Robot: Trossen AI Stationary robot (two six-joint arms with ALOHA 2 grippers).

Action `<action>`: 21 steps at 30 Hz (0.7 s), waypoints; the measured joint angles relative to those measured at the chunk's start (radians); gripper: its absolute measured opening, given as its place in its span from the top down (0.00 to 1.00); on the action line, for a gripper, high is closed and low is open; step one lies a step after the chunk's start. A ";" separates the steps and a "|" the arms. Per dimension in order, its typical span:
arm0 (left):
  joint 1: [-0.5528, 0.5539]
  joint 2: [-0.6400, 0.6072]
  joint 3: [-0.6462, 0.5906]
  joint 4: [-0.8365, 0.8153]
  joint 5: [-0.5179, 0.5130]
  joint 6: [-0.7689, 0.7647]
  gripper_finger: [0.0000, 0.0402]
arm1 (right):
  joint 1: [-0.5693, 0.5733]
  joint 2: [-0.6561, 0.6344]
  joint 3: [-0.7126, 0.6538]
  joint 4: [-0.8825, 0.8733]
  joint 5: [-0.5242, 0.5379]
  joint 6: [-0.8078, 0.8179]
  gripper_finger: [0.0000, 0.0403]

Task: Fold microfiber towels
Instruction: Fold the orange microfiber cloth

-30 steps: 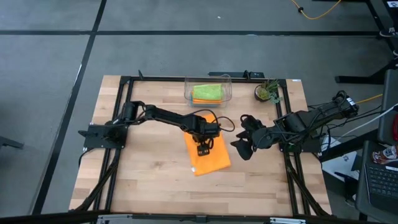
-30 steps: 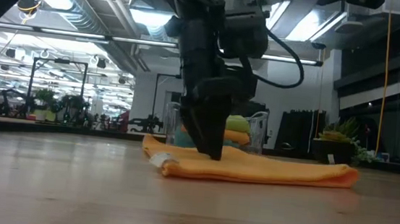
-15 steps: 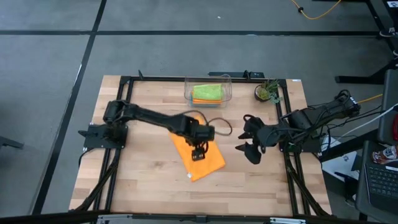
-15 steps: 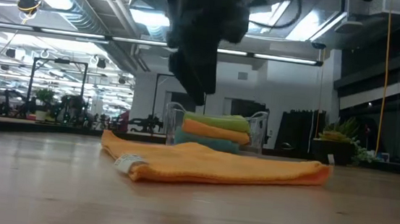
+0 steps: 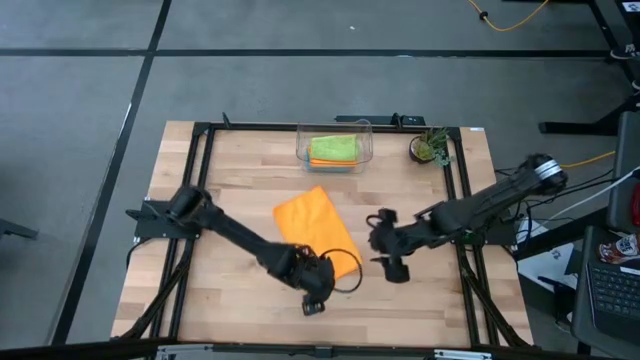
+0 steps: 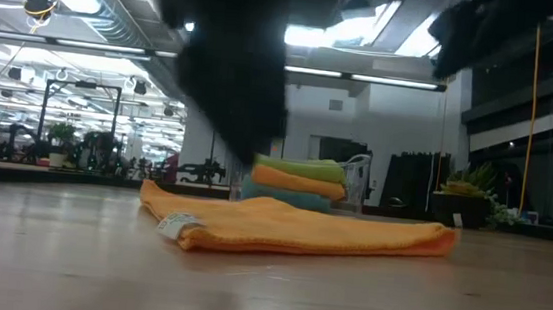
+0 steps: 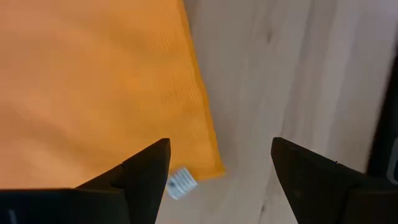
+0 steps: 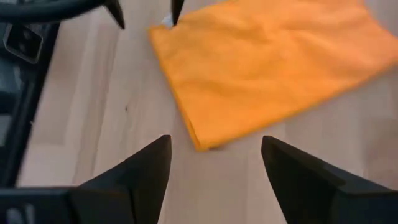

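Note:
An orange microfiber towel [image 5: 312, 228] lies folded flat on the wooden table; its near corner carries a white tag [image 7: 181, 182]. My left gripper [image 5: 313, 302] hangs open above the table just past that corner, touching nothing. My right gripper [image 5: 386, 247] stands open to the towel's right, above the table and clear of the cloth [image 8: 267, 62]. A green towel [image 5: 333, 148] tops a stack of folded towels in the clear bin [image 5: 366, 132] at the far edge; orange and teal ones show under it in the low view.
A small potted plant [image 5: 430, 148] stands at the far right beside the bin. A black frame rail [image 5: 462, 200] runs along the table's right side. Bare wood lies left of the towel and along the near edge.
My left gripper, which stood on the orange towel, slid and turned the cloth a little toward the table's left, then rose off it and swung toward the near edge. My right gripper has come down, rolled, and moved toward the towel's right edge.

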 joint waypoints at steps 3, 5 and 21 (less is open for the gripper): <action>-0.025 0.048 0.000 0.000 0.006 -0.085 0.32 | 0.000 0.061 -0.055 0.122 -0.023 -0.058 0.38; -0.036 0.077 0.000 0.001 0.005 -0.114 0.32 | 0.000 0.104 -0.086 0.194 -0.028 -0.086 0.38; -0.050 0.127 0.003 0.009 -0.080 -0.169 0.32 | -0.001 0.445 -0.132 0.378 -0.052 -0.152 0.38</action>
